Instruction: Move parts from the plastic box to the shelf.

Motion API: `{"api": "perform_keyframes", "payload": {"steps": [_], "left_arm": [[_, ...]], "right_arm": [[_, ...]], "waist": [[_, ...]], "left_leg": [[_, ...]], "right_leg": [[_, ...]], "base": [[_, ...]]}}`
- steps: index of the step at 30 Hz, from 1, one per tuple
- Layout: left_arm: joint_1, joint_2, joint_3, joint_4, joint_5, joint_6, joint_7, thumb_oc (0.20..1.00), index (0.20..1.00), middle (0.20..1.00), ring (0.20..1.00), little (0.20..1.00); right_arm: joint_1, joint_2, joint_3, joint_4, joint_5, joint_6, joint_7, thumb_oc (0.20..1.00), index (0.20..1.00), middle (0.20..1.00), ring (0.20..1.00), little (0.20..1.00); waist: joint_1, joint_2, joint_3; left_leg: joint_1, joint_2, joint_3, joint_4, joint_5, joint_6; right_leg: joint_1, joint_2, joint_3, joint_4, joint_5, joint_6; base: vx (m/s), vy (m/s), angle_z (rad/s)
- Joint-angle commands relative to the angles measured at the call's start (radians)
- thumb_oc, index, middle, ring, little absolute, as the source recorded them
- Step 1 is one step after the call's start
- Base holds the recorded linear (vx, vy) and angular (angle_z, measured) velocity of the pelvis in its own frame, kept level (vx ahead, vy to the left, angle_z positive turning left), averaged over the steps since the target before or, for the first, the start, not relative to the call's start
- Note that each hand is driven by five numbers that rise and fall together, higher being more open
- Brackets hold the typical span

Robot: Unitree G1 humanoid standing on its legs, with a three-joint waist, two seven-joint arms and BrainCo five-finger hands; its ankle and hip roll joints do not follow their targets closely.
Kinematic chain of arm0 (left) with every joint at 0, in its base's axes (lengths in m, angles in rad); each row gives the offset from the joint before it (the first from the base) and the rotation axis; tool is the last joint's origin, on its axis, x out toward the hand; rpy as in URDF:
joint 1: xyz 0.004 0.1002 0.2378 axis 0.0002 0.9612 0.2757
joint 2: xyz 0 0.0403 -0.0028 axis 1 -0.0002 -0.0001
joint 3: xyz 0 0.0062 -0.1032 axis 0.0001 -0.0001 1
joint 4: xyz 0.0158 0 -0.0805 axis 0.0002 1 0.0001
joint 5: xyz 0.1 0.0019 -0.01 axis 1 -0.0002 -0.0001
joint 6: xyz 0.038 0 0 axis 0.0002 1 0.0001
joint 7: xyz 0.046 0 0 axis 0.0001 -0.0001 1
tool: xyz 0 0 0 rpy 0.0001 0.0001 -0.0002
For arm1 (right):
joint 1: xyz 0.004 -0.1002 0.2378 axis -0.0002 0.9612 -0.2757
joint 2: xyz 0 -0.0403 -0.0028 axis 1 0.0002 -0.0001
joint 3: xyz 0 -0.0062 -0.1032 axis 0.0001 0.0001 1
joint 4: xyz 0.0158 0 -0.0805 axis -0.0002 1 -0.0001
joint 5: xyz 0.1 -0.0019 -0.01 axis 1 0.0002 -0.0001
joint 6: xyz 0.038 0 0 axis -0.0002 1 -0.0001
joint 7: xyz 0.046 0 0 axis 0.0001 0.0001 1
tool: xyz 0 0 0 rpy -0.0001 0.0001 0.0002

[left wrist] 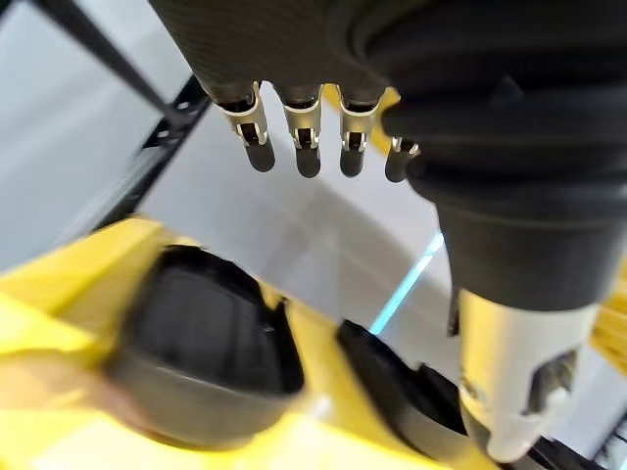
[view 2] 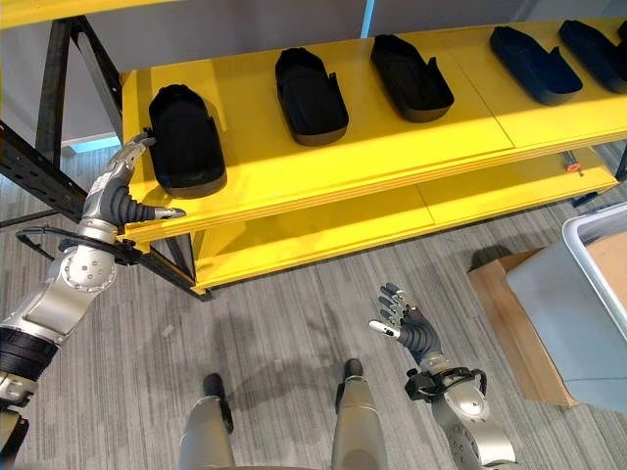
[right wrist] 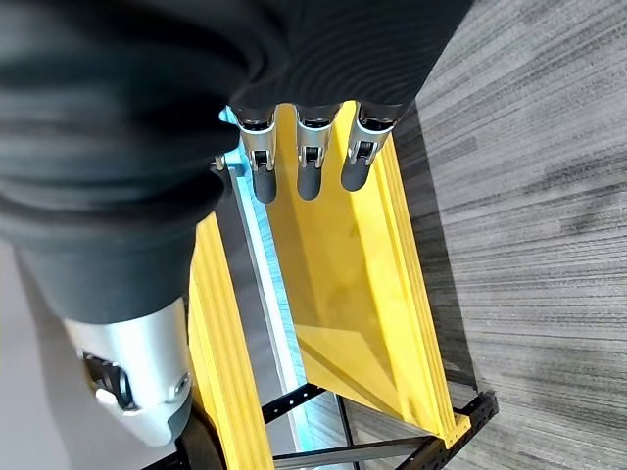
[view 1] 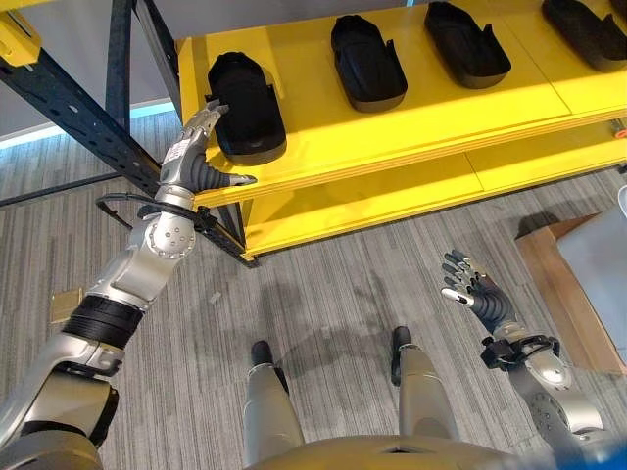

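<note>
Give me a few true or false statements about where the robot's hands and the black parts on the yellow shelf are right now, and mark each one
1. The left hand is at the end of the yellow shelf, beside the leftmost black part. True.
2. The left hand is curled round that part. False: its fingers are straight and hold nothing.
3. The right hand is carrying a black part. False: it is open and empty, low over the floor.
4. Several black parts sit in a row on the top shelf board. True.
5. The grey plastic box stands on the shelf. False: it is off to the robot's right, apart from the shelf.
</note>
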State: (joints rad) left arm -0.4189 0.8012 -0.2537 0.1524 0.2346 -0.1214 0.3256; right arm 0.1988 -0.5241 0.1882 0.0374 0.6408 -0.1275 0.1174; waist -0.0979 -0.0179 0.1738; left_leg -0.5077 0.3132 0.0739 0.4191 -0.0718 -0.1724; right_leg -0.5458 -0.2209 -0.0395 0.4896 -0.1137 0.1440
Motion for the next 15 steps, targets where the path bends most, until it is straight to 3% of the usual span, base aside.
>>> {"api": "perform_keyframes", "payload": {"steps": [1,8,15], "left_arm": [[-0.063,-0.02,0.026,-0.016,0.098,-0.024,-0.008,1.0,1.0,1.0,1.0,1.0],[-0.054,-0.116,-0.02,0.02,0.127,-0.003,-0.026,1.0,1.0,1.0,1.0,1.0],[-0.042,-0.131,-0.055,0.119,0.223,0.031,-0.035,1.0,1.0,1.0,1.0,1.0]], "right_arm": [[-0.015,-0.016,-0.049,-0.104,-0.03,-0.057,-0.01,1.0,1.0,1.0,1.0,1.0],[-0.021,-0.02,-0.045,-0.12,-0.032,-0.051,-0.023,1.0,1.0,1.0,1.0,1.0],[-0.013,-0.027,-0.053,-0.133,-0.04,-0.046,-0.03,1.0,1.0,1.0,1.0,1.0]], "waist": [[-0.02,0.006,0.008],[-0.023,0.006,0.013],[-0.025,0.003,0.022]], "left_leg": [[-0.024,0.022,-0.015,0.008,0.048,-0.008],[-0.036,0.03,-0.011,-0.001,0.061,0.007],[-0.059,0.032,-0.01,0.021,0.06,0.009]], "right_leg": [[0.05,0.024,0.0,-0.062,0.094,-0.029],[0.009,0.04,0.015,-0.054,0.106,-0.034],[-0.022,0.047,0.024,-0.034,0.104,-0.037]], "base": [[-0.04,-0.017,-0.06],[-0.04,-0.013,-0.06],[-0.02,-0.005,-0.09]]}}
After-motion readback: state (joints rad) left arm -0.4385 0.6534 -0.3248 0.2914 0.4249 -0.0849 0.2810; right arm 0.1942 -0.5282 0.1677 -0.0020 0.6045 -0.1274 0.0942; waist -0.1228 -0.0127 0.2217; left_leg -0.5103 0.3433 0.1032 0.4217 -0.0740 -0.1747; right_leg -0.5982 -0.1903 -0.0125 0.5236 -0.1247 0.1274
